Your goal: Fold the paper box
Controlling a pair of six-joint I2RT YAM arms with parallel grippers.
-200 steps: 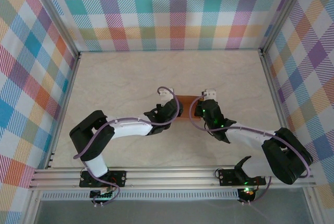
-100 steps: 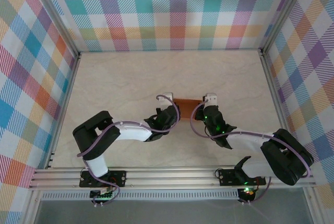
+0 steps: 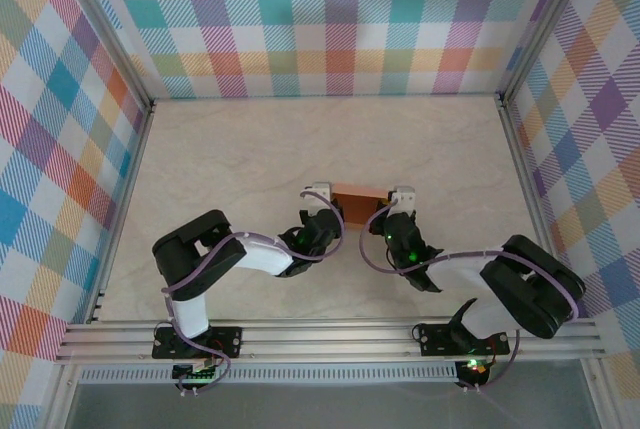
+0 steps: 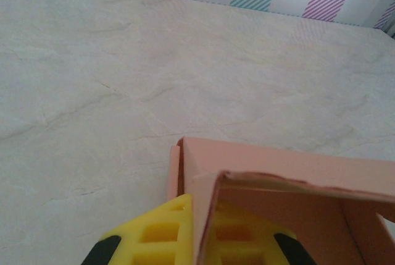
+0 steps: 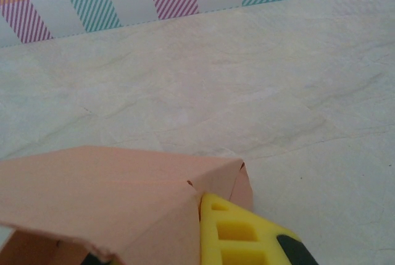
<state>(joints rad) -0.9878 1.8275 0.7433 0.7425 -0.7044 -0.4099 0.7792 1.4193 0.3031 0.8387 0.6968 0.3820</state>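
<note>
Two grippers meet at a salmon-orange paper box near the middle of the marbled table, one at each end. From above, the box reads as a short strip lying crosswise between the wrists, with the left gripper at its left end and the right gripper at its right end; the wrists hide how the jaws stand. The left wrist view supplies that detail. The left gripper is closed tight, a thin upright wall of the box pinched between its yellow pads, and the box's hollow inside lies to the right of that wall. The right wrist view gives the other end. A folded, slanting panel of the box lies against a yellow pad of the right gripper, which is closed on the card with its second pad covered by the panel. Plaid wall stands beyond the tabletop.
</note>
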